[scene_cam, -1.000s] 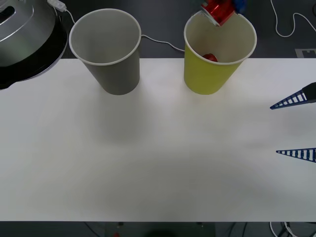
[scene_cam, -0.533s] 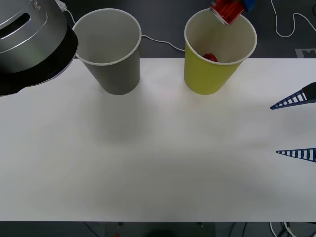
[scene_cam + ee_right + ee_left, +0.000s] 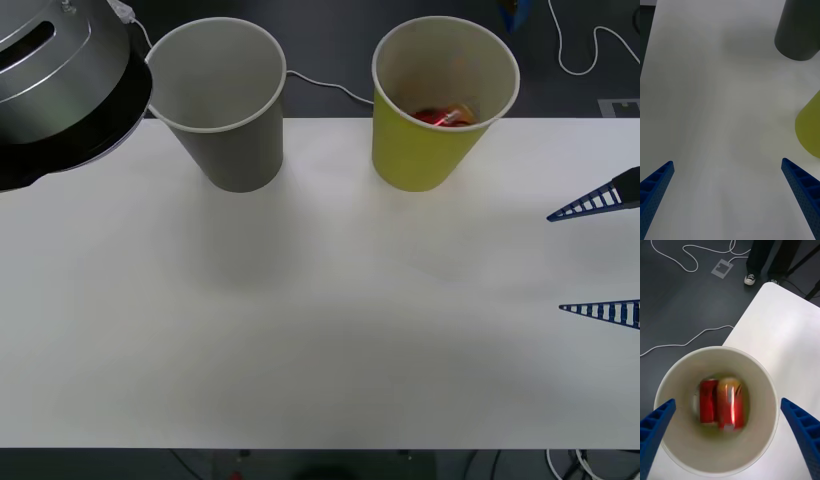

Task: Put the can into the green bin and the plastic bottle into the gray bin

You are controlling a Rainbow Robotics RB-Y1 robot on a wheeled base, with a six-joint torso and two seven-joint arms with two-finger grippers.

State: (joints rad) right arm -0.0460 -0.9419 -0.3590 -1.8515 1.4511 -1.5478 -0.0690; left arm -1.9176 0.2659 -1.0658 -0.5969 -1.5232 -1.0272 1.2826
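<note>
**Cans low in the green bin, both end effectors released**

White tabletop (image 3: pixel 320 330) fills most of the front view, with dark floor and a loose white cable (image 3: pixel 575 55) behind its far edge. At the upper left of that frame a silver and black arm housing (image 3: pixel 60 90) juts in, just beside the gray bin (image 3: pixel 225 150). The gray bin stands upright near the far edge of the tabletop, its white inside showing nothing in it.

To its right, apart from it, the green bin (image 3: pixel 420 155) also stands upright. Red shows low inside it. In the left wrist view the camera looks straight down into this bin (image 3: pixel 763 390): the can (image 3: pixel 730 403) is still dropping, just above the bin's floor, beside a second red can (image 3: pixel 708 401) that lies there. The left end effector (image 3: pixel 730 438) hangs above the bin's mouth with its two blue fingers (image 3: pixel 657 423) spread wide at the frame's lower corners, gripping nothing. A small blue tip (image 3: pixel 513 12) shows at the top edge of the front view, past the green bin's rim.

At the right edge of the front view the right end effector (image 3: pixel 600 258) hovers over bare tabletop, well apart from both bins, its fingers (image 3: pixel 600 312) spread and empty.
</note>
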